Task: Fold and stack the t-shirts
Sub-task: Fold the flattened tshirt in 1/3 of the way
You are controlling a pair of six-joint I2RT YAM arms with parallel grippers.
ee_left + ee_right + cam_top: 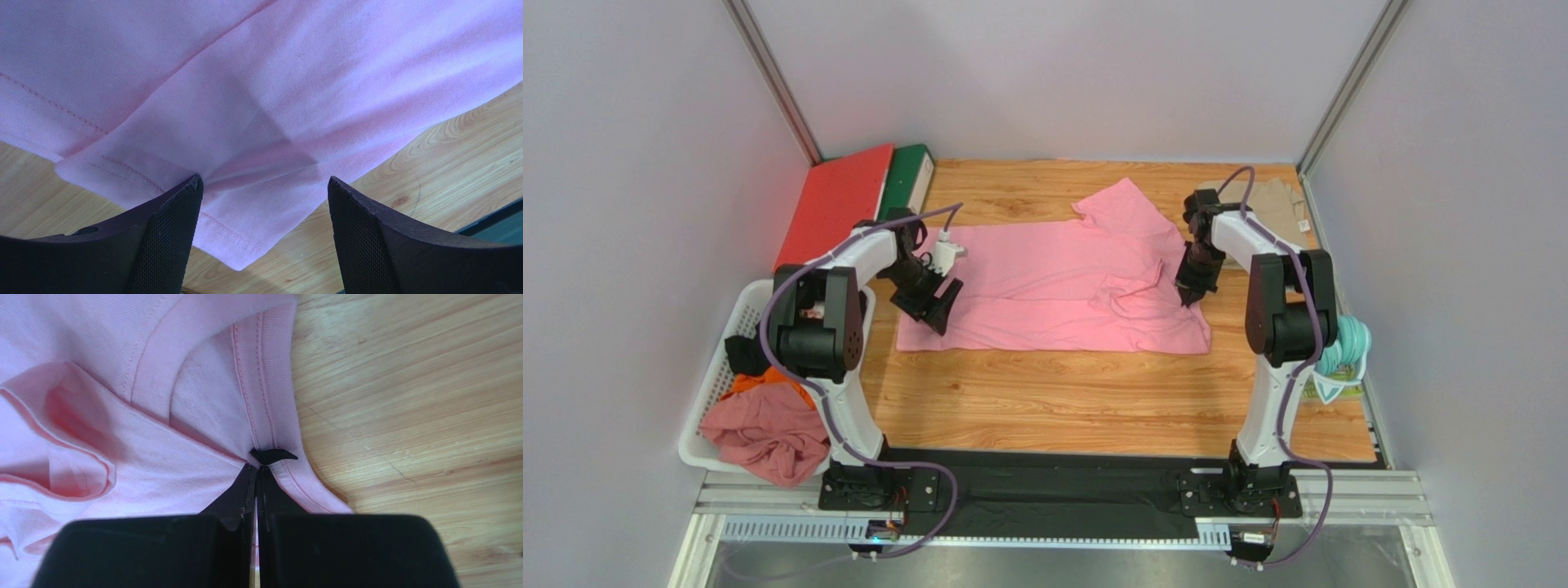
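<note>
Left tool (264, 181) spread wide; right tool (256, 470) apparently pinched closed.

Khaki tee (1291, 208) partly behind right arm (1244, 234)

No lettering can be read anywhere; the pink tee's (153, 373) dark neck label (273, 456) shows none (too small).

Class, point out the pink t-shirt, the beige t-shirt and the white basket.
pink t-shirt (1051, 288), overhead view, middle of its body.
beige t-shirt (1284, 208), overhead view, its top face.
white basket (740, 316), overhead view, its bare far wall.
</note>
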